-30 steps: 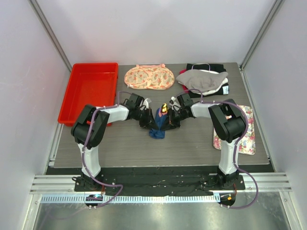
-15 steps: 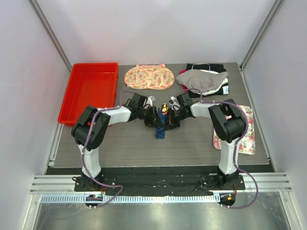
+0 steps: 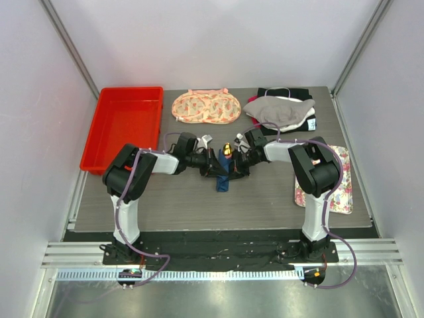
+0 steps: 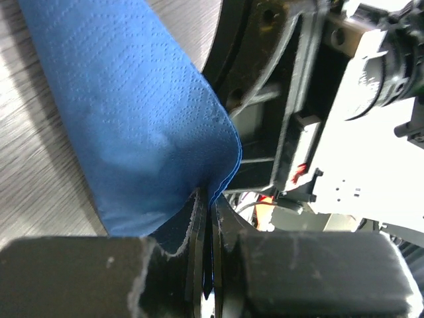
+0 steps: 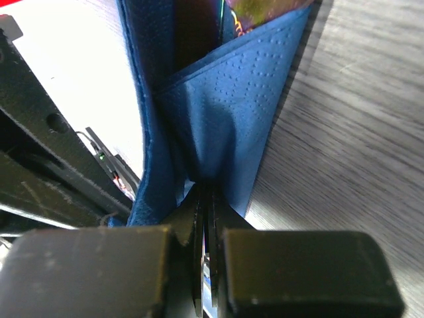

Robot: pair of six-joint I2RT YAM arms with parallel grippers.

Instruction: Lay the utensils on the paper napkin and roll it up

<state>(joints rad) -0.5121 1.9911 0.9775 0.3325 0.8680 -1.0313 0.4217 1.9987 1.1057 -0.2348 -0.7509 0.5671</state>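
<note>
Looking down, top external: the paper napkin [image 3: 222, 173] lies bunched mid-worktop [image 3: 265, 199] between the two arms, and the utensils [image 3: 227, 150] poke out yellowish at its far end.
Top external, arms: the left gripper [image 3: 211, 161] and the right gripper [image 3: 236, 164] meet the napkin from opposite sides.
Left wrist: jaws pinched together on a fold of the blue napkin, its rolled body slanting away over the wood grain.
Right wrist: jaws closed tight on the napkin's lower folds; the utensils show inside the wrap at the top edge.
</note>
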